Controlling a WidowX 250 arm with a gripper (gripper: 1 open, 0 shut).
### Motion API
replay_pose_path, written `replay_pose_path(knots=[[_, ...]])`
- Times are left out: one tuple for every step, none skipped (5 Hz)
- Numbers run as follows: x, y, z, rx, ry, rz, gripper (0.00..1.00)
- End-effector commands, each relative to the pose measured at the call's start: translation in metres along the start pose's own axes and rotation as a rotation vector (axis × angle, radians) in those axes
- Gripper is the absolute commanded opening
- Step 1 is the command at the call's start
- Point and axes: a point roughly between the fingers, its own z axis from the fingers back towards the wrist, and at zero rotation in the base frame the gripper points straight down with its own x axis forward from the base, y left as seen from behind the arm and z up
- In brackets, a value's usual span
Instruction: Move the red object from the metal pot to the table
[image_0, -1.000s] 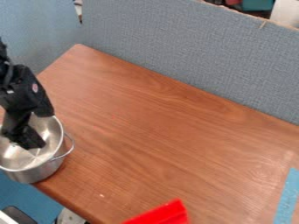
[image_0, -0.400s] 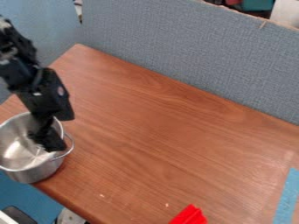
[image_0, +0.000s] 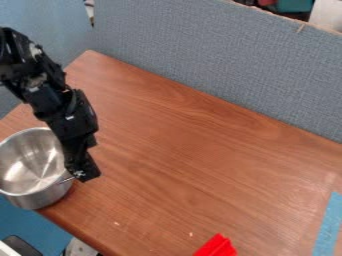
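So starting at the far left, the metal pot (image_0: 32, 172) is sitting at the left front corner of the table (image_0: 201, 150), and it's looking empty inside, just shiny steel reflecting the light. One small side handle is poking out from the pot on the side facing the gripper.

Just to the right of the pot, the black robot arm (image_0: 47, 85) is reaching down from the upper left, and its gripper (image_0: 84, 170) is pointing steeply down at the wood, right beside the pot's right rim. The gripper is outside the pot, not over the bowl. The fingers are dark and small in this view, so the gap between them is hard to make out, but the jaws are standing spread wide and nothing is pinched between them. Can't tell if the tips are actually touching the tabletop or just hanging a hair above it.

Moving way off to the right of the pot, along the table's front edge, the red object (image_0: 214, 245) is lying on the wood, well apart from both the pot and the gripper. Only part of it is showing, since the bottom of the picture is cutting it off.

Behind the pot and the whole table, a grey-blue fabric panel (image_0: 201, 45) is running across the back.
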Motion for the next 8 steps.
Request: replay_pose_path(knots=[[0.003,-0.014,-0.001,0.025,-0.023,0.246,1.00],[0.011,-0.035,-0.017,0.041,-0.028,0.442,1.00],[0.007,-0.017,-0.040,0.091,-0.028,0.636,1.00],[0.000,-0.002,-0.057,0.132,-0.043,0.817,1.00],[0.004,0.002,-0.041,0.133,-0.067,0.760,1.00],[0.013,0.006,-0.041,0.121,-0.066,0.684,1.00],[0.004,0.020,-0.051,0.082,-0.050,0.554,1.00],[-0.005,0.038,-0.062,0.047,-0.023,0.423,1.00]])
